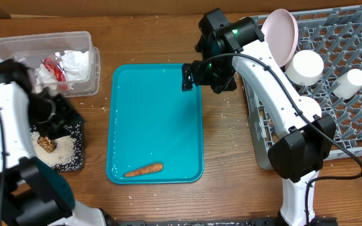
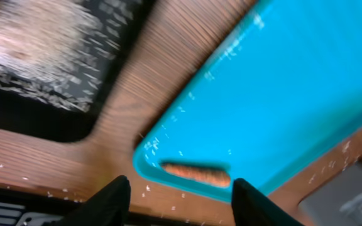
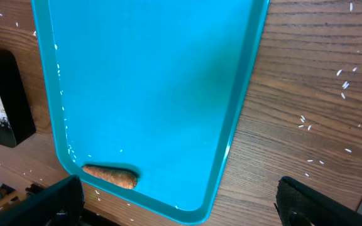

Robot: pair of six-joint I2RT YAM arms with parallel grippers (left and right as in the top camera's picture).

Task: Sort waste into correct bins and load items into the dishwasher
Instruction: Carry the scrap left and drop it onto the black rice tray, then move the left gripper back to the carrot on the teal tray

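An orange carrot piece [image 1: 143, 169] lies in the near left corner of the teal tray [image 1: 156, 107]. In the clear tub [image 1: 5, 47] at the far left sit a crumpled white napkin [image 1: 77, 63] and a red wrapper [image 1: 54, 69]. The black tray [image 1: 74, 135] holds white rice [image 1: 65, 147] and a brown lump [image 1: 46, 144]. My left gripper [image 1: 50, 124] hovers over the black tray, open and empty. In the blurred left wrist view the left gripper [image 2: 180, 182] has the carrot [image 2: 197, 174] just ahead of it. My right gripper [image 1: 189, 76] hangs wide open over the teal tray's far right corner. The right wrist view shows the right gripper [image 3: 178, 188], the carrot [image 3: 110, 176] and nothing held.
The grey dish rack [image 1: 357, 135] on the right holds a pinkish plate [image 1: 280, 34], a white bowl [image 1: 307, 66] and a small white cup [image 1: 349, 83]. Loose rice grains [image 3: 344, 85] dot the wood between tray and rack.
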